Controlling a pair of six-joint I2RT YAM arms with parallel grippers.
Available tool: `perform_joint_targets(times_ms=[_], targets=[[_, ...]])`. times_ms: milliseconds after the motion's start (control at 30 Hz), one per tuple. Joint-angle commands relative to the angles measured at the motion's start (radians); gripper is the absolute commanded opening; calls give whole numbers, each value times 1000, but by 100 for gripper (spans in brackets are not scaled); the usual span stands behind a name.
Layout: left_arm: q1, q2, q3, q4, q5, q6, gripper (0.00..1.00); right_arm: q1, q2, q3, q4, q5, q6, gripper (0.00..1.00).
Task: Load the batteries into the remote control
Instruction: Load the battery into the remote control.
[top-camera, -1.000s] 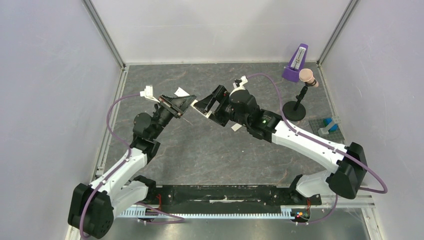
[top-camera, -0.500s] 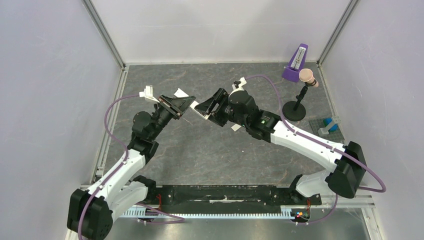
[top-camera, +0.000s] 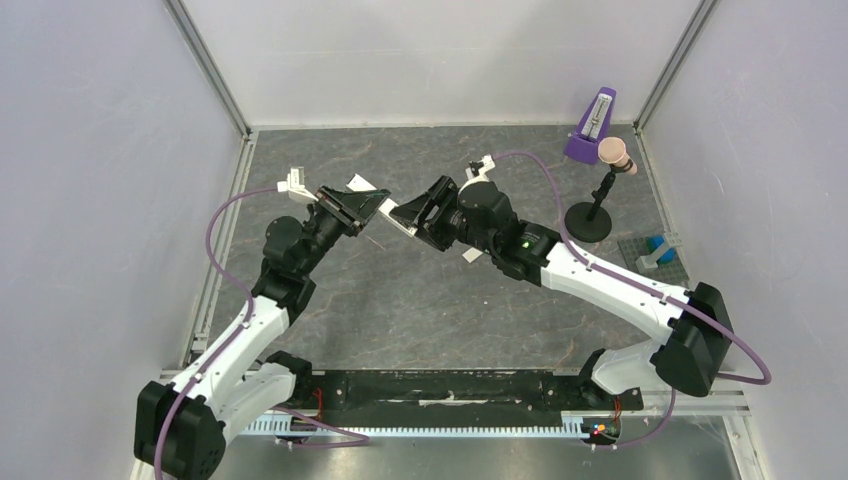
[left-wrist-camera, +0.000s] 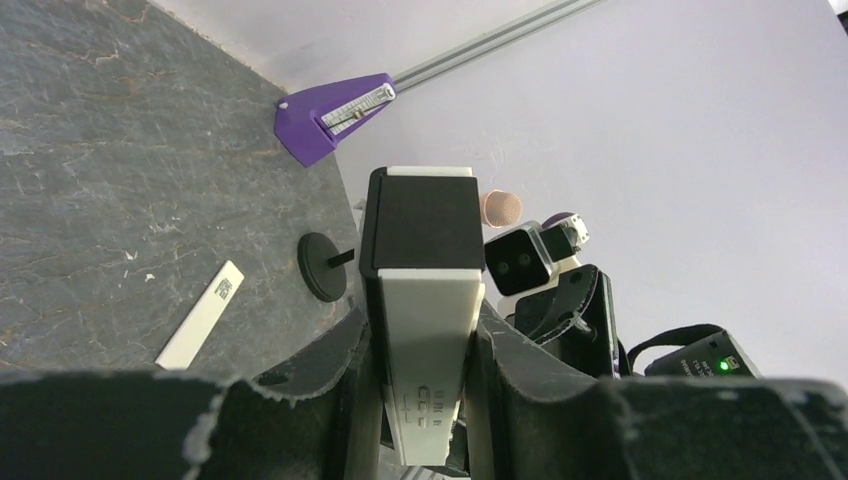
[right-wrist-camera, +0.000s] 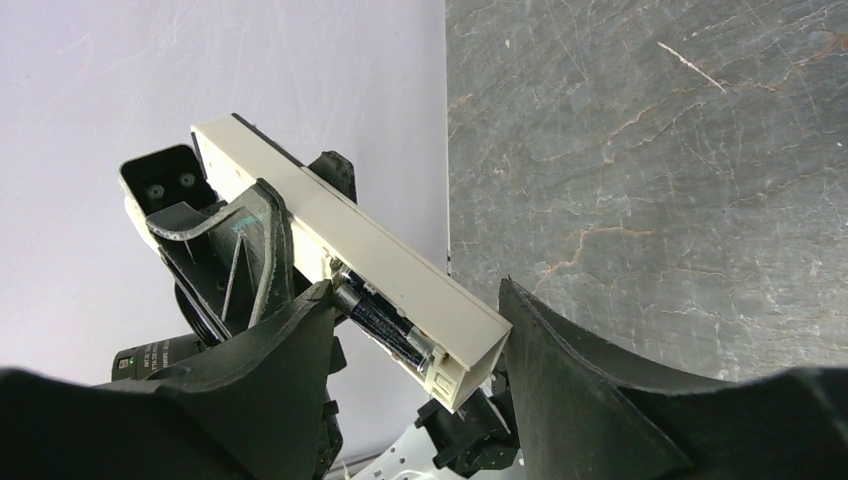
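My left gripper (top-camera: 368, 207) is shut on the remote control (left-wrist-camera: 428, 300), a slim white bar held up in the air with its dark recess facing my right arm. The remote's free end (right-wrist-camera: 372, 240) lies between the fingers of my right gripper (right-wrist-camera: 415, 295). A dark battery (right-wrist-camera: 385, 325) sits in the open recess. One right finger presses on that battery's end and the other touches the remote's far corner. In the top view both grippers meet at the remote (top-camera: 402, 221) above the middle of the table. I cannot make out a second battery.
A flat white cover strip (left-wrist-camera: 200, 315) lies on the grey table near a black stand base (left-wrist-camera: 320, 265). A purple metronome (top-camera: 590, 130) stands at the back right. The stand (top-camera: 590, 215) carries a pink head. A blue item (top-camera: 658, 248) lies at the right edge.
My right gripper's fingers have come together onto the remote's end and the battery. The left arm has shifted slightly, still holding the remote.
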Motion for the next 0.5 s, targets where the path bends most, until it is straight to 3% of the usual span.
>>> perform_joint_targets(times_ms=[0,233,367,467], targets=[[4,9,74,-24,4,-85,2,4,-5,-6,54,-22,-3,62],[38,31,98,-9,49,-248,2,-7,-16,-29,59,-36,5,66],[58,58,85,70,84,-375,2,-15,-30,-51,64,-35,15,62],[60,59,83,86,86,-387,2,-20,-41,-70,71,-39,28,59]])
